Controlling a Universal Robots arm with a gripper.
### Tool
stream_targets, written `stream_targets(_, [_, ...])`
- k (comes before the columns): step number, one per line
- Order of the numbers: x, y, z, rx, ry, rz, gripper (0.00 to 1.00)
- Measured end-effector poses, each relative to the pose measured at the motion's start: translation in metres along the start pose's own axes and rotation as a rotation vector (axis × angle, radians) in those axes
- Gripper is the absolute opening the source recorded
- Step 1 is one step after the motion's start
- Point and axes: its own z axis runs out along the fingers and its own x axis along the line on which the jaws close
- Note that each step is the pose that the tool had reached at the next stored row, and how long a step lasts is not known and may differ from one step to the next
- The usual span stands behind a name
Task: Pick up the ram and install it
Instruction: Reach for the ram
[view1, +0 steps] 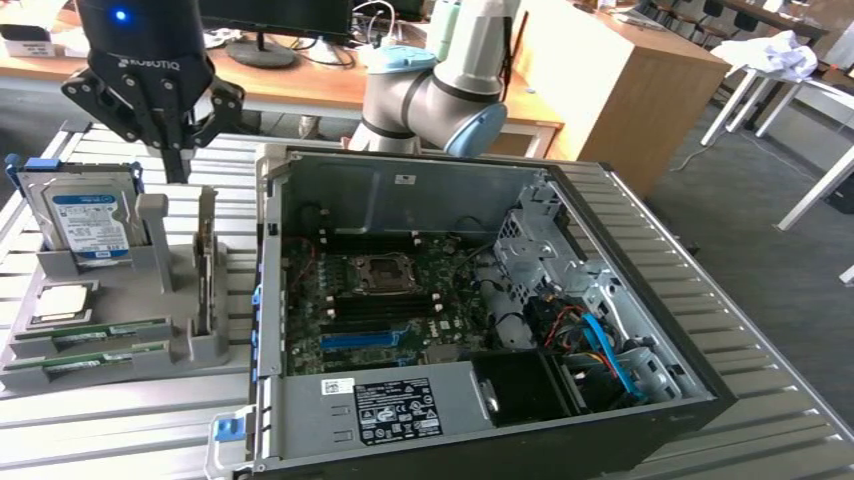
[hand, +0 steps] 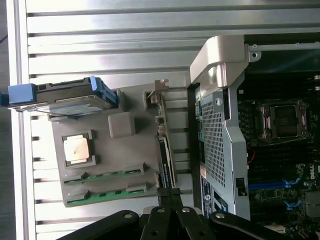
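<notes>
My gripper (view1: 178, 168) hangs shut and empty above the grey holder (view1: 174, 345) at the exterior view's left. In the wrist view its closed fingertips (hand: 170, 192) line up with the near end of a thin board (hand: 163, 145) standing on edge in the holder. I cannot tell whether that board is a ram stick. Two green ram sticks (hand: 107, 175) stand on edge in the holder's slots, also seen from outside (view1: 91, 335). The gripper touches none of them.
The holder also carries a silver hard drive (view1: 91, 222) and a square processor (view1: 62, 303). To the exterior view's right lies the open computer case (view1: 274, 300), with its motherboard and CPU socket (view1: 380, 272). The arm's elbow (view1: 434, 95) rises behind the case.
</notes>
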Motion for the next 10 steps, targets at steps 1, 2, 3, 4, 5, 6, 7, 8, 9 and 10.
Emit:
stream_targets(1, [0.001,-0.0001,0.0000,-0.0001,-0.0001,0.000,0.10])
stream_targets(2, [0.003,-0.0002,-0.0001,0.0000,-0.0002,0.000,0.10])
stream_targets(3, [0.004,-0.0003,-0.0001,0.0000,-0.0004,0.000,0.10])
stream_targets(4, [0.006,-0.0004,-0.0002,0.0001,-0.0005,0.000,0.10])
stream_targets(5, [0.007,-0.0005,-0.0002,0.0001,-0.0006,0.000,0.10])
stream_targets(6, [0.008,-0.0006,-0.0002,0.0001,-0.0007,0.000,0.10])
stream_targets(7, [0.009,-0.0007,-0.0003,0.0003,-0.0008,0.000,0.10])
stream_targets(8, [0.010,-0.0008,-0.0003,0.0003,-0.0009,0.000,0.10])
stream_targets(9, [0.011,-0.0008,-0.0004,0.0005,-0.0009,0.000,0.10])
stream_targets(10, [0.012,-0.0009,-0.0004,0.0006,-0.0010,0.000,0.10])
